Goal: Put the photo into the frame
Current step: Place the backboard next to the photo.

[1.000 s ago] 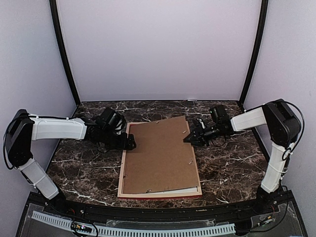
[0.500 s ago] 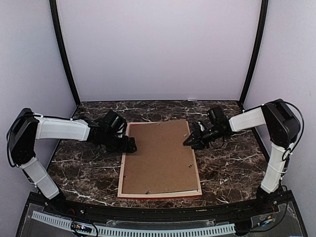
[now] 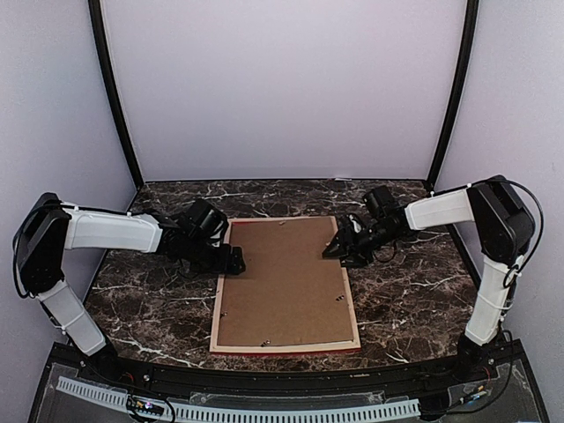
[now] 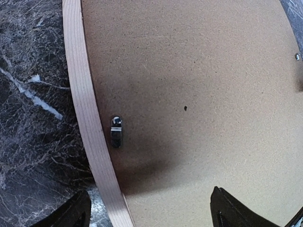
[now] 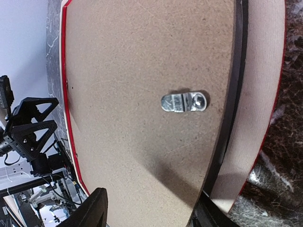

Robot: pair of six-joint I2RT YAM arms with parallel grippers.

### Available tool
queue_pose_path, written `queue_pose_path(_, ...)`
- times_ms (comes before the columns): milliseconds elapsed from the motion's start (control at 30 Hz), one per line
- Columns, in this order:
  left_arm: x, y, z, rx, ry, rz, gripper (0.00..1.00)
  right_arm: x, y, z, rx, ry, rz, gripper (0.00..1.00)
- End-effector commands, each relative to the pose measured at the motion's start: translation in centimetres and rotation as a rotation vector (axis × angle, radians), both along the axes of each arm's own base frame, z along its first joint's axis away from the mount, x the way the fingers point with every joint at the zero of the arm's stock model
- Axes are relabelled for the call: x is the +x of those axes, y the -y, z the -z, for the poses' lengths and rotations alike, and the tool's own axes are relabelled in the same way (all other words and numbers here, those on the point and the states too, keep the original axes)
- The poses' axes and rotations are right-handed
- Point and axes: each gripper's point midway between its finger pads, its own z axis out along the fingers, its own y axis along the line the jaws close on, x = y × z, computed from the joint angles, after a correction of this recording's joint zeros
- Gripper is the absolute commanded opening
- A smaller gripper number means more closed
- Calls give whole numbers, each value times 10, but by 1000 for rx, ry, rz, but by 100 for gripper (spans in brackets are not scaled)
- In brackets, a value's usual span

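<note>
Dark marbled stone is spreading under everything, with pale lilac walls (image 3: 282,88) closing in the surface (image 3: 405,300) on three sides. The frame (image 3: 214,319) is lying face down in the middle, its pale wood rail showing and a sliver of red peeking out at the near edge. The brown backing board (image 3: 286,282) is sitting inside it. The photo is not showing anywhere. My guess is that it is lying under the board, but no view is confirming that.

The left claw (image 3: 233,260) is hovering at the frame's left rail with its jaws wide apart, gripping nothing. Its wrist view is looking down on a small metal clip (image 4: 116,131) just inside the rail. The right claw (image 3: 338,249) is hanging over the far right edge, jaws also apart and empty, with another clip (image 5: 184,101) below it.

The step in hand is looking like seating the board and locking it. The right side is worth checking first: the right wrist view is showing a dark gap between board edge and rail, so the board may be riding slightly proud there. Gentle pressing near the edges — not in the middle, where the pane could flex — should be settling it. Only then are the clips worth turning, one side at a time.
</note>
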Motion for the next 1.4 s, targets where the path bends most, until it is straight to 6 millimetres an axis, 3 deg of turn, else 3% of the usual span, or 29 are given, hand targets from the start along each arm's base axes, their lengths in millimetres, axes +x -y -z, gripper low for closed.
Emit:
queue_pose_path(0, 0, -4, -2, 27, 17, -10, 90, 9, -5, -18, -30, 84, -19, 59)
queue_pose_path(1367, 5, -19, -13, 117, 59, -16, 91, 8, -10, -13, -236, 148, -59, 61)
